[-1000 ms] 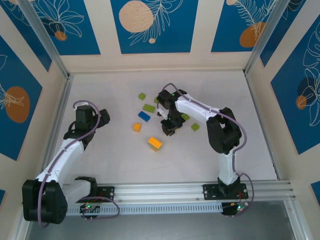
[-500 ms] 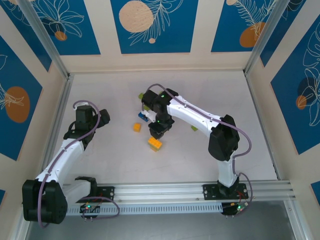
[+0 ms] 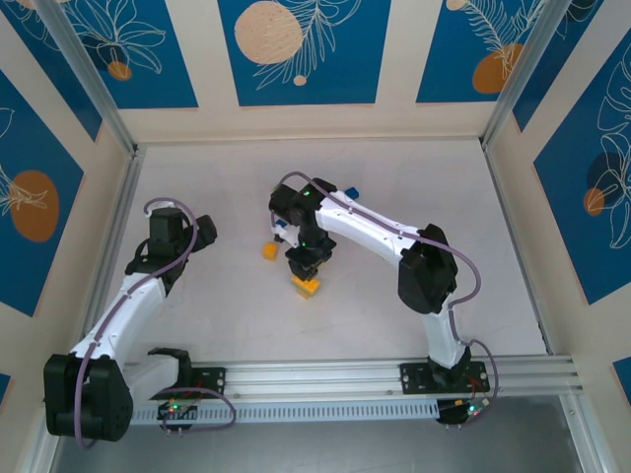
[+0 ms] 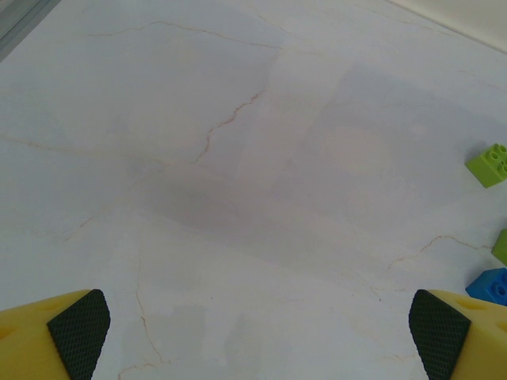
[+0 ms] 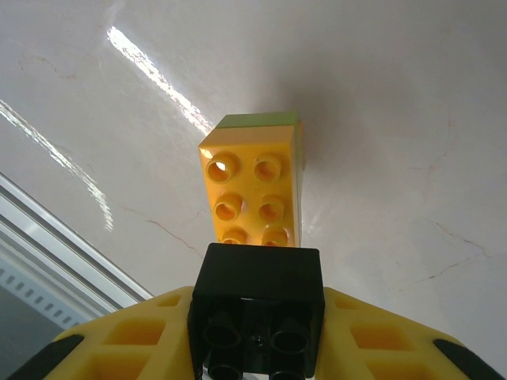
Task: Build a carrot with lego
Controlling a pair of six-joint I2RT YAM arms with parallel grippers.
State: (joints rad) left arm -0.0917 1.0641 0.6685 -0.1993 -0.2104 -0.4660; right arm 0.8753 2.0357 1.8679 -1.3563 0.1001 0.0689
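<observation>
My right gripper [image 5: 257,340] is shut on a black lego brick [image 5: 257,305], held with its studs facing the camera. Just beyond it lies an orange lego brick [image 5: 253,186], studs up, stacked on a lime green one [image 5: 261,120]. The black brick covers the orange brick's near end; I cannot tell whether they touch. From above, the right gripper [image 3: 308,266] sits right over that orange brick [image 3: 307,288]. My left gripper [image 3: 202,232] rests at the left, open, its fingertips [image 4: 75,332] wide apart over bare table.
A small orange brick [image 3: 269,250] lies just left of the right gripper, and a blue brick [image 3: 279,233] peeks out beside the arm. The left wrist view shows a green brick [image 4: 493,165] and a blue brick [image 4: 489,285] at its right edge.
The right arm has swung left and toward the near edge with the black brick, from among the green bricks to over the orange brick. The left arm has not moved.
</observation>
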